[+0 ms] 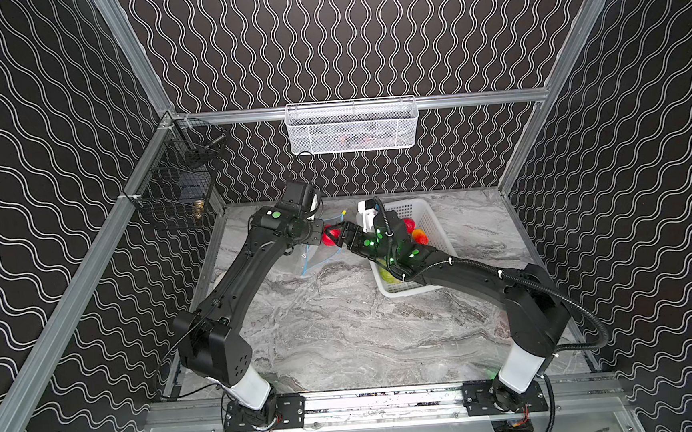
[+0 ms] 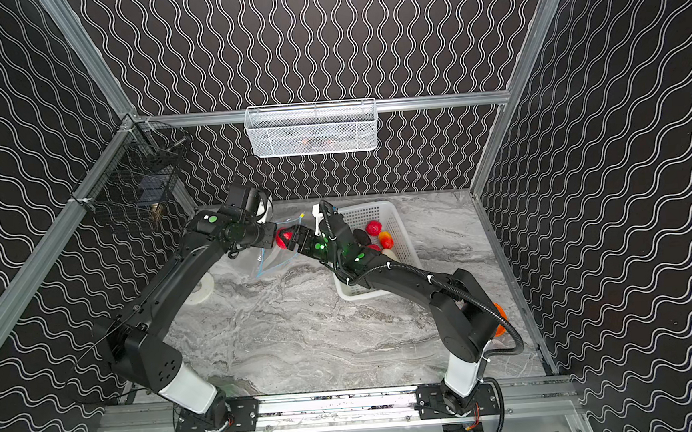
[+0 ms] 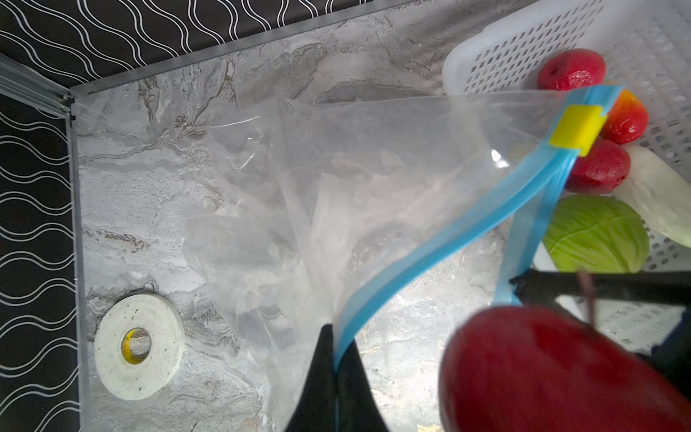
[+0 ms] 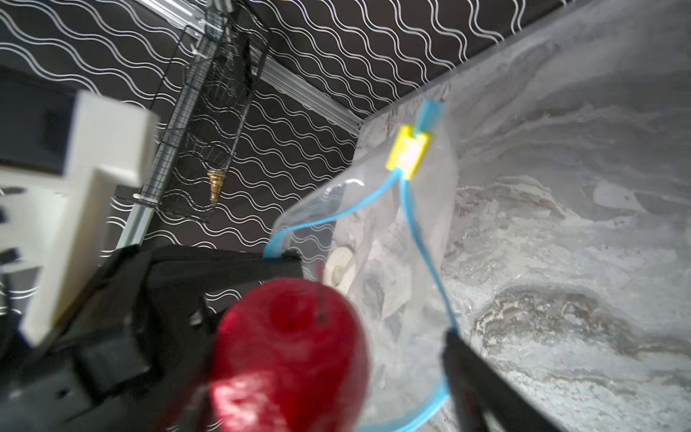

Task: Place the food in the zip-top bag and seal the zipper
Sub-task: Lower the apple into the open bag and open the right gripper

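The clear zip-top bag point(image 3: 374, 179) hangs over the marble table with its mouth open. My left gripper point(image 3: 336, 359) is shut on the blue zipper point(image 3: 430, 254), whose yellow slider point(image 3: 577, 129) sits at the far end. My right gripper point(image 1: 334, 236) is open at the bag's mouth. A blurred red round point(image 4: 291, 355) sits between its jaws, with a gap to the one visible finger point(image 4: 471, 377). More food lies in the white basket point(image 2: 377, 215): two red rounds point(image 3: 572, 69), a pepper point(image 3: 628, 116), a radish point(image 3: 658, 194), a cabbage point(image 3: 598, 233) and an avocado point(image 2: 361, 236).
A white tape roll point(image 3: 138, 346) lies on the table left of the bag. A black wire rack point(image 1: 175, 187) hangs on the left wall and a white mesh basket point(image 1: 352, 127) on the back rail. An orange bowl point(image 2: 499, 319) shows behind the right arm.
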You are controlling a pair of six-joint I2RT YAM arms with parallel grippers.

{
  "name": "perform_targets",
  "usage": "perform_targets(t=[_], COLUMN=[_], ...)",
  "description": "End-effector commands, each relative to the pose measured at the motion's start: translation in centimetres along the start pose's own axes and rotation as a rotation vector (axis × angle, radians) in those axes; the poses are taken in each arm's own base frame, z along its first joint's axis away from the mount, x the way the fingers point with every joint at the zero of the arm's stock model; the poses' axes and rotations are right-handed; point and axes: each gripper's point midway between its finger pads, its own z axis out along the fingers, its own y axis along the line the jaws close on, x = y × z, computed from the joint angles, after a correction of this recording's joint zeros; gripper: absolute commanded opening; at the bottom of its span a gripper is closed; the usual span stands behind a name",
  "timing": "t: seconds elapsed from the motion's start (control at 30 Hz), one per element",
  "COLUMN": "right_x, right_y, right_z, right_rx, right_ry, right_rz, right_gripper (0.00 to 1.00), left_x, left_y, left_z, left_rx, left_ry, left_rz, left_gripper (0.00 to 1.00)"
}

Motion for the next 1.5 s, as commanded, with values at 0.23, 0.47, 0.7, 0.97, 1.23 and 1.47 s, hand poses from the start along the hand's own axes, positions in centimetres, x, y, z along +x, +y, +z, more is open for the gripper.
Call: perform_targets(t=[0.23,0.47,0.7,0.97,1.23,1.47], right_x=[-1.1,-0.2,0.7,1.1,1.4,1.0], right_y=[1.3,0.0,-1.2,0.2,0.6,-0.9], right_z=[-1.4,-0.9,-0.1,2.1,2.3,-0.2], right_rx=[-0.005,0.030,0.050,-0.046,-0.160,-0.180], right_ry=[-0.043,-0.014,0.019,0.062,0.078,0.047], right_rz=[-0.032,-0.030,-0.034,-0.094,-0.150,-0.195], right_gripper=[0.98,0.98,0.98,0.99,0.99,0.99], left_x=[-0.7,-0.8,-0.9,-1.4,-1.6,-1.8], left_y=[-0.7,-0.9,-0.9,-1.6,-1.0,-0.5], left_z=[-0.5,-1.0,-1.1,-1.7,-1.7,-1.9], left_rx=[0.063,0.085,0.107,0.151,0.148,0.162], left_ry=[-0.023,-0.038,-0.035,-0.043,-0.043,-0.047], left_rz=[-0.027,-0.042,-0.051,-0.047,-0.062,-0.090], left_gripper=[0.00,0.00,0.00,0.00,0.00,0.00])
